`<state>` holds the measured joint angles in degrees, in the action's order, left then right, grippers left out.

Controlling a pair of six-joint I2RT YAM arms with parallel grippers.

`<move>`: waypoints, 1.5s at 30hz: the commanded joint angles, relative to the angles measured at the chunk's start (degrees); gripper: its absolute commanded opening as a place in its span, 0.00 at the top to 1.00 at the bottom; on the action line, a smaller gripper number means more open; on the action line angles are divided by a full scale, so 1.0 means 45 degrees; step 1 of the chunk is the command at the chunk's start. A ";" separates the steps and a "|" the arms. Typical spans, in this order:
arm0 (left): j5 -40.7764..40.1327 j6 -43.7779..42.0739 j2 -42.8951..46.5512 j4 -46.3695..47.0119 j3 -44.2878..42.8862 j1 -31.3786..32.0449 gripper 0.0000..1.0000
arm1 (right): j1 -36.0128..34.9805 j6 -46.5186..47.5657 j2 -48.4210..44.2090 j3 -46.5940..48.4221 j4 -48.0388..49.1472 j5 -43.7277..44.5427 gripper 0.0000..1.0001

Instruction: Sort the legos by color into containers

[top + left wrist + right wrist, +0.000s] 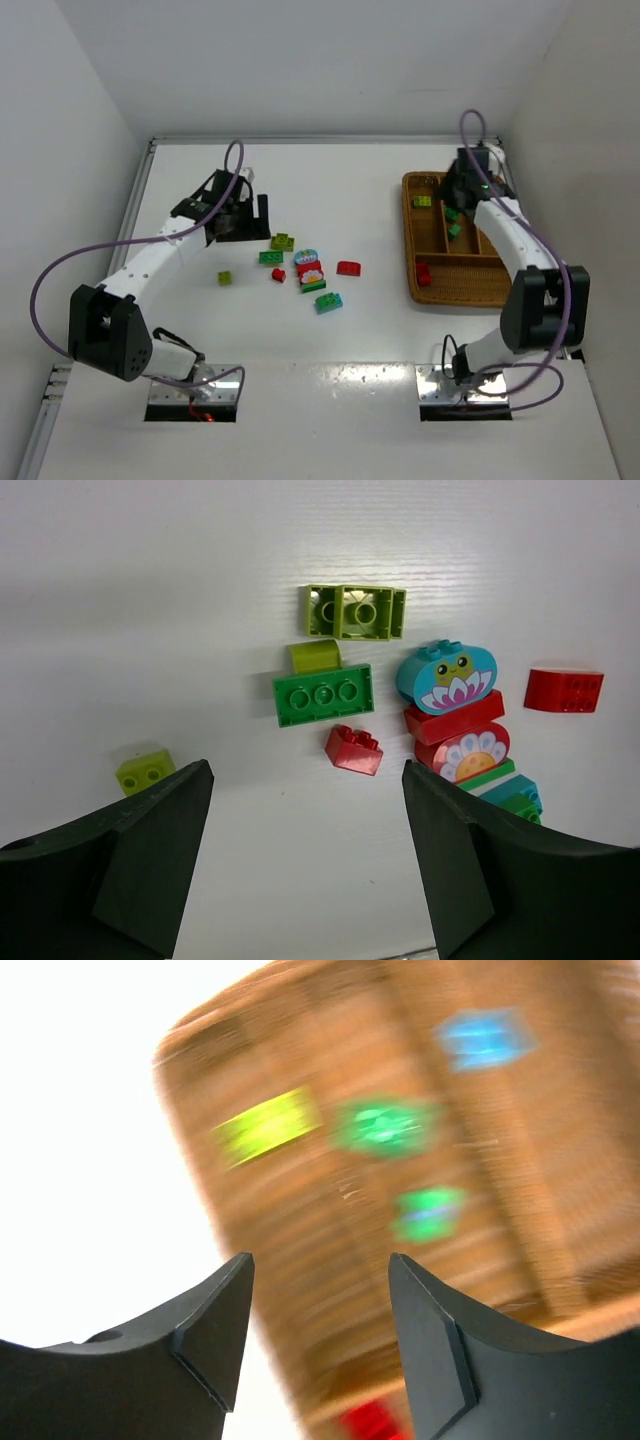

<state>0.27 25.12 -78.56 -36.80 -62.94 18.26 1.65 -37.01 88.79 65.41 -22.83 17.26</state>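
Your left claw point(305, 780) is hovering wide open over the loose bricks on the white table point(330, 190), gripping nothing. Just ahead of it a dark green brick point(323, 694) is lying with its hollow underside showing, its long axis running across the left wrist view. A lime brick point(355, 612) is lying upside down beyond it, stretching the same way. A small red brick point(353, 750) is sitting just beside the green one, and a small lime cube point(145, 770) is lying apart, near the left finger. The printed stack point(455, 720) is lying on its side, its teal end pointing away from the claw. Your right claw point(320, 1270) is hanging over the wicker tray point(412, 250), jaws spread and holding nothing. The tray's long axis is running away from the arms, and all its compartments but the nearest are running the same way. The right wrist view is blurring badly, yet sorted bricks point(385, 1125) in lime, green, blue and red are showing inside the tray
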 commanded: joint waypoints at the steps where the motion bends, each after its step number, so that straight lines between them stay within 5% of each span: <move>1: -0.0665 0.0255 0.0251 0.0014 -0.0467 -0.0074 0.17 | -0.2957 0.1152 -0.0982 -0.0062 -0.0041 -0.1136 0.43; 7: -0.1194 0.0511 0.0660 -0.0104 -0.0467 -0.0190 0.17 | -0.7082 0.4568 0.1570 0.0719 -0.1991 -0.3364 0.27; 11: -0.1195 0.0548 0.0799 -0.0104 -0.0351 -0.0308 0.17 | -0.7963 0.6583 0.2667 0.1108 -0.3457 -0.4751 0.27; 14: -0.0844 0.0822 0.0642 0.0050 -0.0350 -0.0308 0.17 | -0.8529 0.6897 0.2846 0.0974 -0.3579 -0.3995 0.24; 23: -0.0666 0.0823 0.0525 0.0189 -0.0350 -0.0308 0.18 | -0.8531 0.6897 0.4055 0.0817 -0.1726 -0.3598 0.23; 30: -0.0783 0.0706 0.0525 0.0189 -0.0350 -0.0308 0.18 | -0.8414 0.6897 0.4720 0.0953 -0.0145 -0.3483 0.29; 37: -0.0899 0.0706 0.0525 0.0189 -0.0467 -0.0308 0.18 | -0.8414 0.6761 0.5112 0.0719 0.0522 -0.3717 0.49; 41: -0.0901 0.0590 0.0525 0.0189 -0.0467 -0.0308 0.18 | -0.8414 0.6604 0.4859 0.0584 0.0522 -0.3191 0.69; 45: -0.0901 0.0589 0.0525 0.0071 -0.0584 -0.0308 0.18 | -0.7868 0.5649 0.3494 -0.0098 0.0814 -0.2741 0.70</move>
<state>-3.27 27.92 -76.77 -37.08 -63.18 17.50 -35.97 -8.25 110.06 67.00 -21.47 2.57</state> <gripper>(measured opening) 0.820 0.372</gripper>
